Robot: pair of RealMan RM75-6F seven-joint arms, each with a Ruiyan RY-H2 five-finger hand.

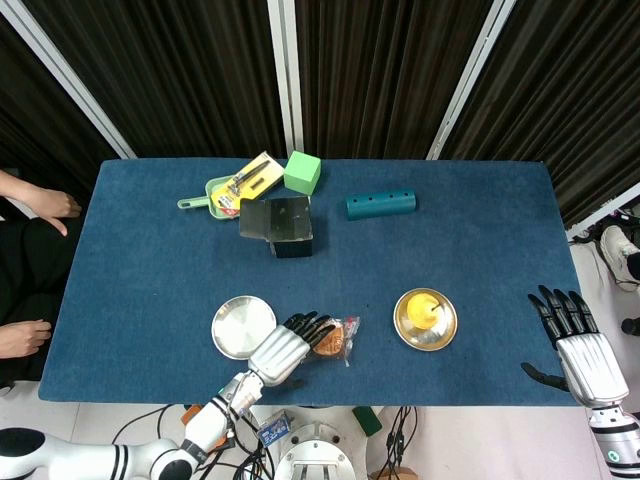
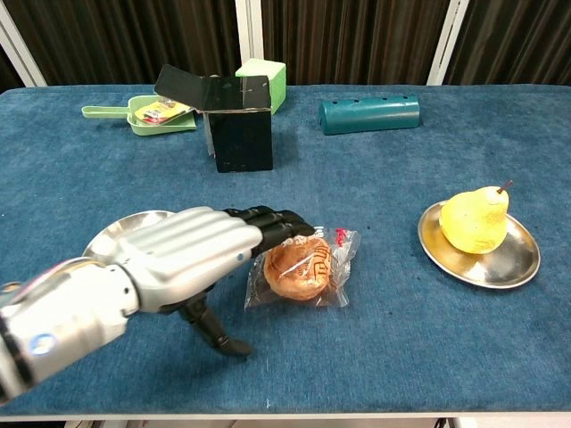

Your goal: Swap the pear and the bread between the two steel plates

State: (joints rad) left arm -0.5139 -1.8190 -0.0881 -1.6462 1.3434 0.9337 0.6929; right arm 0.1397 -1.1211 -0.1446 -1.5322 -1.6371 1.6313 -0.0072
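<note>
The bread [image 2: 303,268], a round bun in a clear wrapper [image 1: 333,340], lies on the blue cloth between the two steel plates. My left hand [image 2: 192,252] is open and hovers over the bun's left side, fingertips [image 1: 312,326] reaching above the wrapper. The left steel plate [image 1: 240,326] holds nothing and is largely hidden behind that hand in the chest view. A yellow pear [image 2: 475,219] stands upright on the right steel plate [image 2: 516,264]. My right hand [image 1: 580,345] is open, over the table's right front corner, far from the pear [image 1: 426,311].
At the back stand a black box [image 1: 281,225] with its flap open, a green cube [image 1: 302,171], a teal cylinder [image 1: 380,205] and a light green tray [image 1: 222,193] with a yellow item in it. A person's arms [image 1: 30,205] show at the left edge.
</note>
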